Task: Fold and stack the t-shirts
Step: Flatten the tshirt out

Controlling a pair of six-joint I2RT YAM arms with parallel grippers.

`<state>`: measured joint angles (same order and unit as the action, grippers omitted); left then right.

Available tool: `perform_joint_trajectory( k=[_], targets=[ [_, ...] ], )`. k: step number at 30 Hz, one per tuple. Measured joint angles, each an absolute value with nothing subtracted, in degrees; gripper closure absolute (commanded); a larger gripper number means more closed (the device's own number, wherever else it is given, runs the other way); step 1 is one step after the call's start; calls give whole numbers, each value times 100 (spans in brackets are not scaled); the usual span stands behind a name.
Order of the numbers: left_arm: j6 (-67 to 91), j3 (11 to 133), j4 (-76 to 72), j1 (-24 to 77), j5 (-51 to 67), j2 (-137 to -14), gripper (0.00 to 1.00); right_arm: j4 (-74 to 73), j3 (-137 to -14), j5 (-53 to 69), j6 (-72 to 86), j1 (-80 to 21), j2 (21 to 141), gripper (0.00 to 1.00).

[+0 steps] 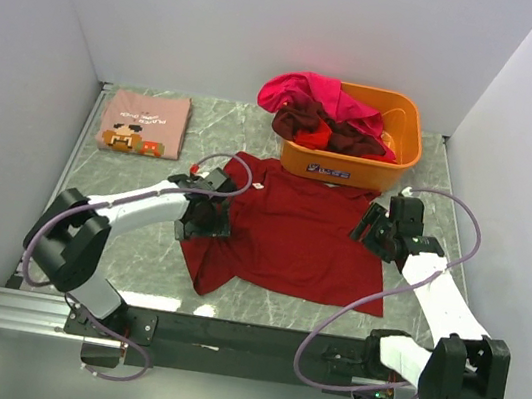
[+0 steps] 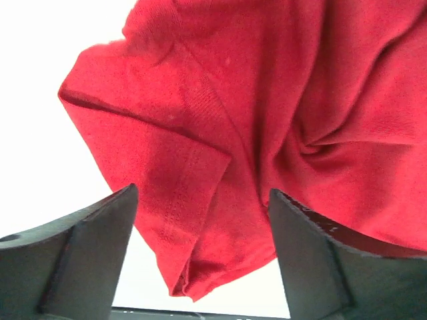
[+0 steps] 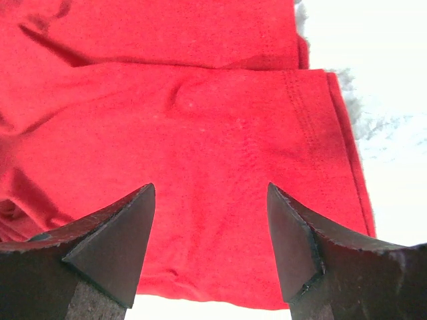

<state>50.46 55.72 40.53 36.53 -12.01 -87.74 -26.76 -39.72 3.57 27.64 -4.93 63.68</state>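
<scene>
The dark red t-shirt (image 1: pixel 291 234) lies spread flat in the middle of the counter (image 1: pixel 147 277). The left end effector (image 2: pixel 203 190) stands released over its 9 o'clock sleeve, and the right end effector (image 3: pixel 211 187) — also released — over the 3 o'clock sleeve. The folded pink t-shirt (image 1: pixel 143 123) rests at 10 o'clock.

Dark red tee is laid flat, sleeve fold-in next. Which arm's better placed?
Left, marginally. The left fingers stand open with the cuff corner of the dark red tee squarely between them. The right fingers are open too, but over flat sleeve cloth, with the stitched cuff off to one side.
</scene>
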Motion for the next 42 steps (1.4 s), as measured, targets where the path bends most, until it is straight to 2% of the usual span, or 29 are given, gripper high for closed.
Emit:
perform_joint_trajectory(
  k=[8,16,25,31,38,41,42],
  targets=[
    [4960,5575,4331,3822,-1308,-9247,17,-2733,-3970,108,2749,-489,6331,25],
    [5256,5627,5133,3817,-2097,-9271,8,-2810,-3968,-51,2735,-484,6335,25],
    [5948,5081,5870,3162,-2390,-8180,4,-2847,-3968,-169,2731,-443,6412,25],
    [6519,5070,6504,2882,-2467,-7996,1,-2871,-3968,-200,2716,-401,6427,25],
    [6348,4803,6018,2659,-1844,-7422,7,-2869,-3968,-82,2709,-390,6431,25],
    [6034,4720,5548,2661,-1365,-7365,14,-2869,-3968,-47,2703,-390,6447,26],
    [5940,4709,5424,2661,-1256,-7384,24,-2869,-3968,-43,2698,-390,6451,26]
  ],
)
